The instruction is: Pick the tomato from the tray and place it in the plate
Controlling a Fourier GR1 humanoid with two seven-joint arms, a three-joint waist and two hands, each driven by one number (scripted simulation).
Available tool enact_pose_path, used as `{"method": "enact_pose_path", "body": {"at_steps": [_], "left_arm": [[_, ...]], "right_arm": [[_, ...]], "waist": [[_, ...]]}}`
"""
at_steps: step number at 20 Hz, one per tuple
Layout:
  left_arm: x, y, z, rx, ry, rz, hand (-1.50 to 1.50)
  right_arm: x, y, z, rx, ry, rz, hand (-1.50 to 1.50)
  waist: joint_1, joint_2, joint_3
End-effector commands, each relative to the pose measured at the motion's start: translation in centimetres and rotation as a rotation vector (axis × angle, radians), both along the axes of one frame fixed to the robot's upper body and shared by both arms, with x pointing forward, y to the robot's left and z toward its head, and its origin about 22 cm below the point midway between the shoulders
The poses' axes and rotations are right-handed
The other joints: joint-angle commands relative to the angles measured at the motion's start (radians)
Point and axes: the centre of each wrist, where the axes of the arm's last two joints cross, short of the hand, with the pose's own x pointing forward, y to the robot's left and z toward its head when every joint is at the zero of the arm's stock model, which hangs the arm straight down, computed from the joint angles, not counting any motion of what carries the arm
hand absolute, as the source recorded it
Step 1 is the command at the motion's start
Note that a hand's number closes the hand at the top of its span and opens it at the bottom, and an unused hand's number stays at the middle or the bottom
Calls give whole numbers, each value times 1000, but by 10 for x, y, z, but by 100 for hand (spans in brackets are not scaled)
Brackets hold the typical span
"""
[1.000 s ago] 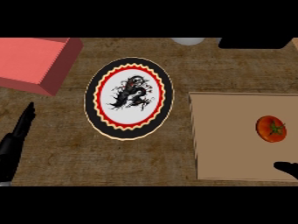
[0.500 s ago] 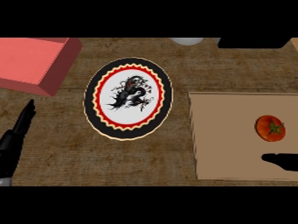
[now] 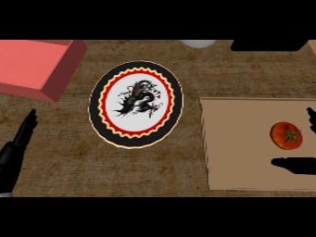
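The right hand (image 3: 315,147) is spread wide over the tray (image 3: 242,139) — fingers straight up along the far right side, thumb (image 3: 298,165) stretched leftward below. The tomato (image 3: 286,135) lies in the pocket between them, just left of the fingers and just above the thumb, resting on the tray; I see no contact with the hand, though the gap to the fingers is narrow. Nothing is held.

So the task looks barely begun: the hand is placed for a grasp, but the closing, the lift, the carry and the release all remain. The plate (image 3: 135,104) lies well to the left of this hand, past the tray's left edge, with nothing on it.

The left hand (image 3: 15,152) rests on the counter (image 3: 51,115) at the lower left, fingers straight and pointing away, holding nothing. A red box (image 3: 27,67) sits beyond it — well clear of any likely path from tray to plate.
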Motion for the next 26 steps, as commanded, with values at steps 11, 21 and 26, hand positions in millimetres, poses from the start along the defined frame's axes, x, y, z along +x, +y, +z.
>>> {"method": "enact_pose_path", "body": {"at_steps": [11, 21, 26], "left_arm": [[-8, 0, 2, 7, 6, 1, 0], [28, -31, 25, 8, -62, -167, 0], [31, -30, 11, 8, -38, -140, 0]], "right_arm": [[11, 24, -17, -4, -94, 30, 150], [106, 20, 62, -599, 67, 660, 150], [154, 32, 92, -696, -83, 682, 150]], "waist": [[-1, -1, 0], [178, 50, 2], [145, 46, 3]]}}
